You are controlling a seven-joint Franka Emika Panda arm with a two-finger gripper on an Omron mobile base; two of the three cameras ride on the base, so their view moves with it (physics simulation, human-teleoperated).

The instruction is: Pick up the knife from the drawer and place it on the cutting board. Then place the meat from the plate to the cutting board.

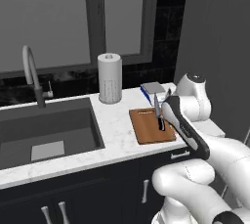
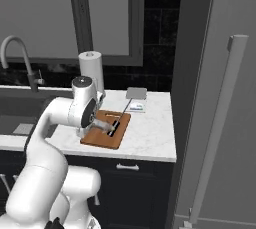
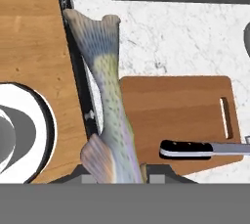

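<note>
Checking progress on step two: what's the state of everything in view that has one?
meat: gripped, hanging above the board
end effector: shut on meat
knife: lying on the board, blade past its edge
board: flat on counter
drawer: looks shut

A home kitchen — a marble counter (image 1: 117,120) with a sink (image 1: 49,135) and curved faucet (image 1: 32,74), a paper towel roll (image 1: 110,78), dark cabinets (image 1: 97,193) below, a window (image 1: 73,17) behind.
</note>
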